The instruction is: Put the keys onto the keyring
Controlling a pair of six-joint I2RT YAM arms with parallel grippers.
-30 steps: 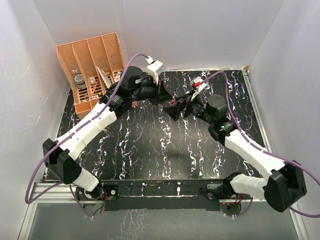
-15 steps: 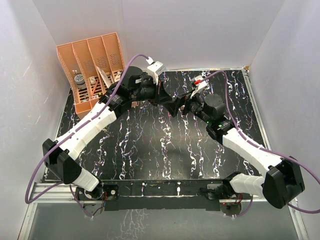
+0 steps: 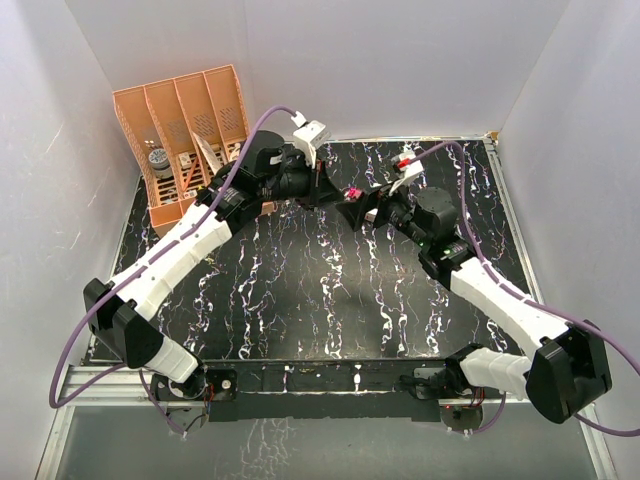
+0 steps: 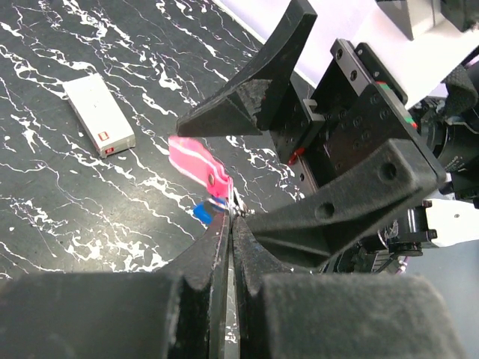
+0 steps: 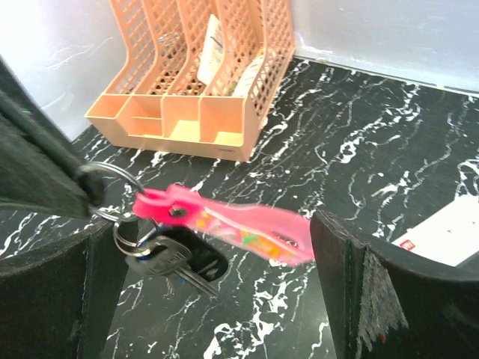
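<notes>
Left arm [image 3: 180, 250] stretched from near-left base toward far centre. Left gripper [image 4: 228, 224] pressed tight together, keyring [image 4: 196, 164] pinched at fingertips. Right arm [image 3: 495, 295] bent at elbow, angled in from near-right base. Right gripper [image 3: 357, 209] spread wide, pointed at left gripper, tips close together, nothing clasped.

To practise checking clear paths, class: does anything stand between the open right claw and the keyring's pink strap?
Nothing visible does. The pink strap of the keyring lies in the gap between the open fingers of the right claw, with no other object between them. The left claw pinches the ring end.
</notes>
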